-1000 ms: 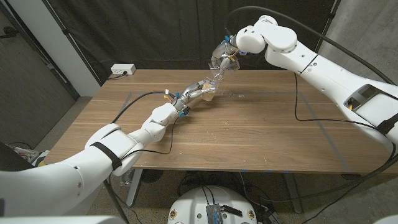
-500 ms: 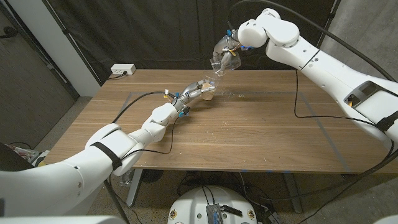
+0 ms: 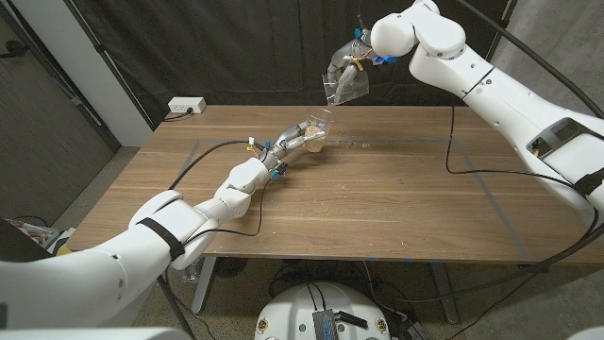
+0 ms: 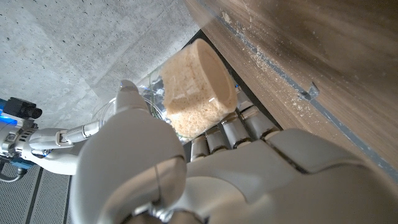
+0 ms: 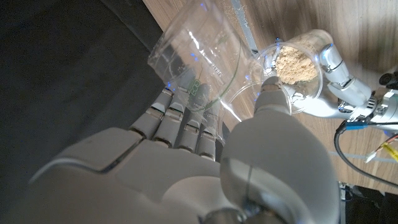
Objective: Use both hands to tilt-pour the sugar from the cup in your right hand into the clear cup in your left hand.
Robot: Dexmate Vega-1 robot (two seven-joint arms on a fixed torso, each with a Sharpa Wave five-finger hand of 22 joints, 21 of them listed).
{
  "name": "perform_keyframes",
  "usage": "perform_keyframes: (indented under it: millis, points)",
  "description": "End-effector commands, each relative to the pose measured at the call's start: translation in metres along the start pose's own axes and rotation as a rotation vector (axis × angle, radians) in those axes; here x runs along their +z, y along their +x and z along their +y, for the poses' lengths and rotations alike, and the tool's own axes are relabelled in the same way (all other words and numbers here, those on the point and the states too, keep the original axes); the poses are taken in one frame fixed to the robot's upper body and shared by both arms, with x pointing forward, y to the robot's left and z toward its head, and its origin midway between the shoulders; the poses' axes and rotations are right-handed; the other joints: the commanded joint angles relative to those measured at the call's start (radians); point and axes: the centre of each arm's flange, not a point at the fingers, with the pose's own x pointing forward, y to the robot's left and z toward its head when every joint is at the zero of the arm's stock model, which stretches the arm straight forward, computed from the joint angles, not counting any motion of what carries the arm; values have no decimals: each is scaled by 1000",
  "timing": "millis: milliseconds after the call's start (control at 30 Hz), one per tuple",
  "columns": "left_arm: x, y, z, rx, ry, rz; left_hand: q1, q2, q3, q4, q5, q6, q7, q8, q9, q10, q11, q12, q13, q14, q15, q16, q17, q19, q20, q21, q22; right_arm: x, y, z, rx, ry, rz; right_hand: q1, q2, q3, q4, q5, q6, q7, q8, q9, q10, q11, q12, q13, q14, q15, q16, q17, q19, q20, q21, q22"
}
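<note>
Even bright overhead light, soft shadows on table [image 3: 396, 198]; dark backdrop; wrist views close, edges slightly soft.

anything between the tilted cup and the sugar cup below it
Nothing. In the head view only open air separates the tilted cup in the right hand from the sugar cup in the left hand.

The wooden table [image 3: 377, 203] carried black cables [image 3: 469, 178]. Spilled sugar grains [image 4: 264, 62] lay scattered along its taped line [image 3: 491, 189].
</note>
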Motion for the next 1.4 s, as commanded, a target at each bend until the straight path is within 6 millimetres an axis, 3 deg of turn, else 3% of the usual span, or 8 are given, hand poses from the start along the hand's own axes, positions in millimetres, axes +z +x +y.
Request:
perform_keyframes:
  millis: [33,633,1400]
  points:
    - [3,-8,4,30,3,-40,2,6,-6,0,-2,-1,-6,4,4,0,-4,4,4,10,-97,1,4,10,-41,-2,5,-23,-16,-2,-49,147,23,0,8,29,20,5,9,3,4,2,9,2,0,4,10,-175,-2,5,12,-27,5,2]
    - [11,-19,9,79,13,-99,2,8,-12,2,-3,8,-10,9,1,9,-4,7,1,14,-99,1,5,14,-45,-1,6,-57,-39,10,-142,324,90,-12,12,31,27,1,38,15,13,4,44,-1,7,4,42,-174,1,9,30,-26,11,1]
    - [19,-26,15,122,4,-138,4,10,-19,4,-5,8,-7,13,0,9,-6,8,0,19,-100,2,6,15,-47,0,6,-99,-61,51,-239,600,141,-16,7,34,24,-2,36,23,7,8,40,14,0,12,41,-175,-15,12,28,-16,10,-1]
